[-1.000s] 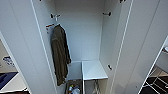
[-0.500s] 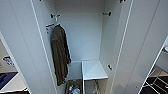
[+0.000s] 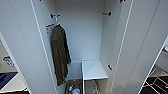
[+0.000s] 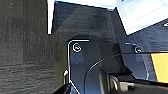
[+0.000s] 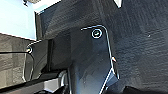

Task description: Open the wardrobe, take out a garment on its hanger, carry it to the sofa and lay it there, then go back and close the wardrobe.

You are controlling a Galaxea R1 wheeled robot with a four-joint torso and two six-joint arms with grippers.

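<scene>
Nothing moved: open wardrobe [image 3: 82,32], olive jacket [image 3: 59,55] inside, fingers' state indiscernible.

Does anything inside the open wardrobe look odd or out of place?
Nothing looks damaged. The wardrobe stands open with a dark olive jacket hanging straight at its left; some small items sit jumbled at the bottom.

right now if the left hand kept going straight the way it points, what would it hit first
Most likely the dark carpeted floor, which lies beyond the wrist in the left wrist view. How far off it is cannot be judged, and the hand's tips are hard to make out.
</scene>
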